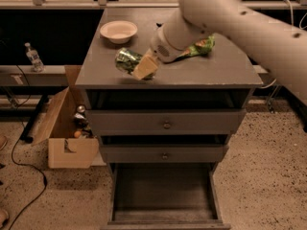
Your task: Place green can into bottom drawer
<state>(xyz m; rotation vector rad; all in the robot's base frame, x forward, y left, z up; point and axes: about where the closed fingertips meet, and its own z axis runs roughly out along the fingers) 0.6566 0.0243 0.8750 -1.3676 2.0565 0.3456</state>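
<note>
The green can (pixel 125 60) lies tilted near the front left of the grey cabinet top (pixel 206 73). My gripper (pixel 139 67) reaches down from the upper right, and its tan fingers (pixel 145 68) are closed on the can's right side. The bottom drawer (pixel 163 195) is pulled open below; its grey tray holds nothing. The can is well above the drawer and a little to its left.
A cream bowl (pixel 118 31) sits at the back left of the top. A green snack bag (pixel 199 47) lies partly behind my arm. Two closed drawers with knobs (pixel 166 125) are above the open one. An open cardboard box (pixel 67 133) stands on the floor to the left, with a cable beside it.
</note>
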